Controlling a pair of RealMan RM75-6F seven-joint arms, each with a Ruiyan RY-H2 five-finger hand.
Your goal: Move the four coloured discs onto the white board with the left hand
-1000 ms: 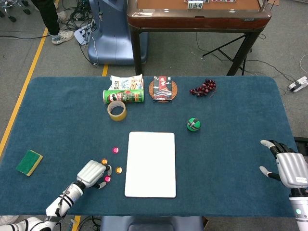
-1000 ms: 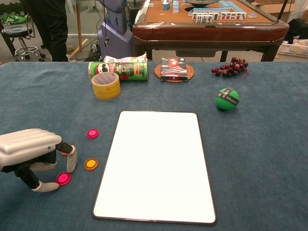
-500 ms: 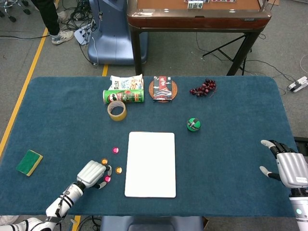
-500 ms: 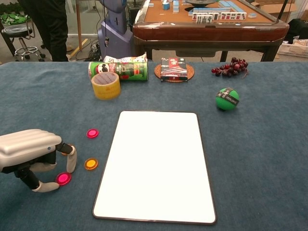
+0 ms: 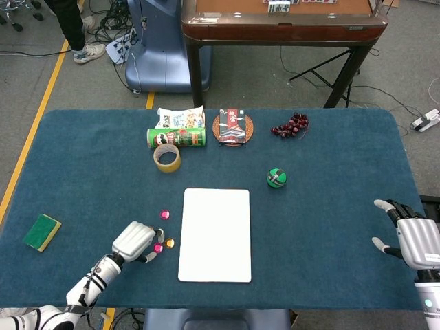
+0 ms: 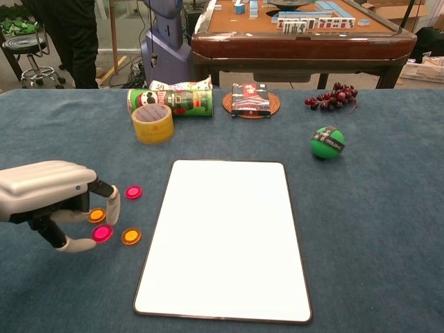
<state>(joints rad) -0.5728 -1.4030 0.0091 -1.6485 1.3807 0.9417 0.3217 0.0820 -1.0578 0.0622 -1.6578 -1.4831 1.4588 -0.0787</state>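
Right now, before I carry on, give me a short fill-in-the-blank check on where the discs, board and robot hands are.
1. The number of discs lying on the white board is ____.
2. The left robot hand pinches a disc coloured ____.
3. The orange disc lies on the table between that robot hand and the ____.
4. The right robot hand holds ____.

Missing words: zero; pink; white board; nothing

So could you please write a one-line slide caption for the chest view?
Left robot hand pinching a pink disc beside the still-bare white board, three more discs waiting on the blue table.
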